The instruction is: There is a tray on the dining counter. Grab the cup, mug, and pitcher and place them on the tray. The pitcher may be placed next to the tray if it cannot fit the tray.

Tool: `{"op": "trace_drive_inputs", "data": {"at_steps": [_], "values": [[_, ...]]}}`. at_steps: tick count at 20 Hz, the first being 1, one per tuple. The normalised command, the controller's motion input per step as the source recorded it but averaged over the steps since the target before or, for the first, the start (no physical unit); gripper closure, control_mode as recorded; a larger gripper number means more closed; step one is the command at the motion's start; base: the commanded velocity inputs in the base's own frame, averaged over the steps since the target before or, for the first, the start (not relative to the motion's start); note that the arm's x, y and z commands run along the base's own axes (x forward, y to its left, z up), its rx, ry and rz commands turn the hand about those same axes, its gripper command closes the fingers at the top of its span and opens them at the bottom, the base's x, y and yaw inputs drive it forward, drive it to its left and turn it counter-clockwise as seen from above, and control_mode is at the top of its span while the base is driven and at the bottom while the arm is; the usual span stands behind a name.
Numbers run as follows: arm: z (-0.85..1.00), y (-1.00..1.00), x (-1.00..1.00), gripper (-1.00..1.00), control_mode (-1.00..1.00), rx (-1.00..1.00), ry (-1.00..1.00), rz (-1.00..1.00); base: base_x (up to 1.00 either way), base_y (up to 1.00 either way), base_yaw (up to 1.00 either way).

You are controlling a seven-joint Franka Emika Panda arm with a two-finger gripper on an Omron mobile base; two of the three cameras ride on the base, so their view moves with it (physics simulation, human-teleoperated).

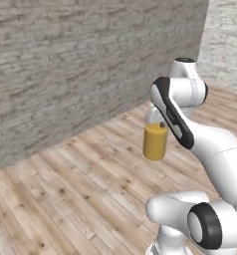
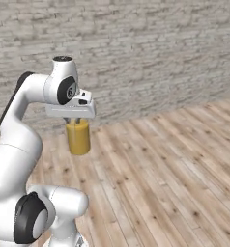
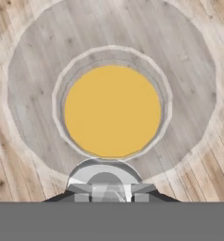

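Grey brick wall (image 1: 65,64) behind wooden plank floor (image 1: 80,199)

Franka Panda arm (image 2: 20,144): glossy white rounded link shells, black joint rings and bands (dark cap atop wrist), pale grey hand block.

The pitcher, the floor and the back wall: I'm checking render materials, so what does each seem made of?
Pitcher: looks like clear glass, since the floor shows through its wall in the hand view; the orange fill looks like liquid. It hangs from the gripper, clear of the floor. Floor: pale wood planks with visible grain, matte. Wall: grey brick or stone courses, rough-looking.
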Motion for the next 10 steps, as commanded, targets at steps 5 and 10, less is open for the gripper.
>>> {"op": "trace_drive_inputs", "data": {"at_steps": [5, 10], "values": [[0.0, 0.0, 0.0, 1.0, 1.0, 0.0, 0.0, 0.0, 0.77, 0.0, -0.54], [0.0, 0.0, 0.0, 1.0, 1.0, 0.0, 0.0, 0.0, 0.8, 0.0, -0.56]]}}
